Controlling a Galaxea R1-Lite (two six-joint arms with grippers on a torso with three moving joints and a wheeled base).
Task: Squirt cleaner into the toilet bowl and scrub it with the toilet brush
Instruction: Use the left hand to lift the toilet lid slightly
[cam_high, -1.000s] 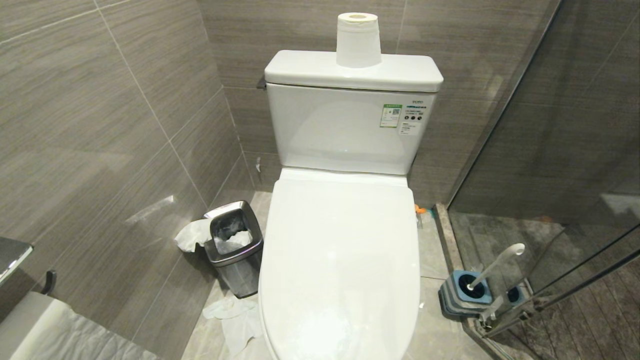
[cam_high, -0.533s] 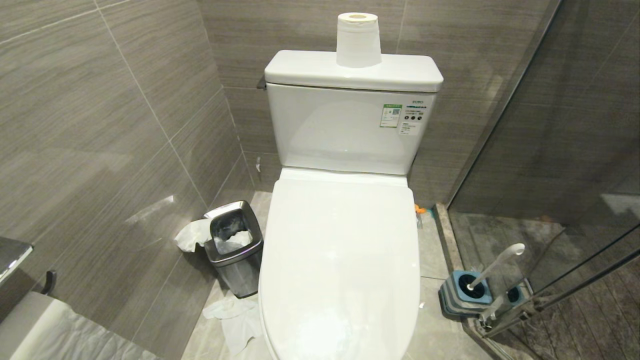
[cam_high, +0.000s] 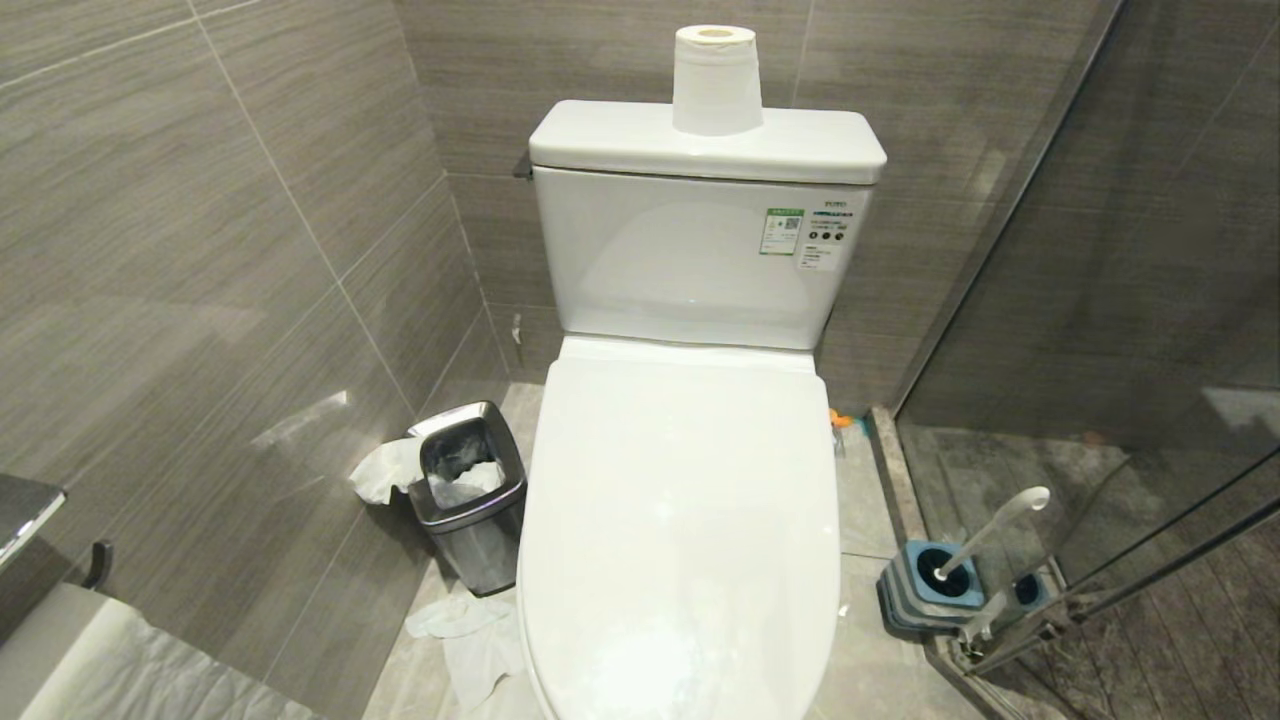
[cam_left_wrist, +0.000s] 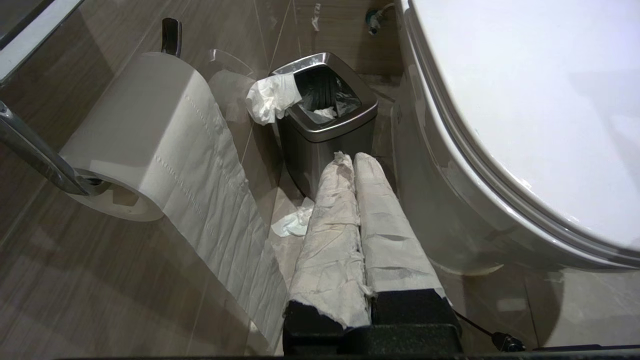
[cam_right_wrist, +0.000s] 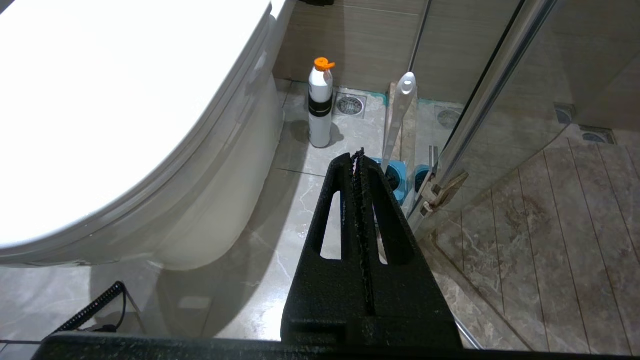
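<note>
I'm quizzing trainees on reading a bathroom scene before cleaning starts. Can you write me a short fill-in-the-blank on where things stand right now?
1. The toilet lid is ____.
2. The brush stands in its blue ____.
3. The paper roll stands on top of the ____.
4. The cleaner stands on the ____ beside the toilet.

Missing words: closed; holder; tank; floor

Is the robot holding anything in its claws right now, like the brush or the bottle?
No. The left gripper and right gripper are both shut on nothing; the toilet brush and cleaner stand untouched on the floor.
</note>
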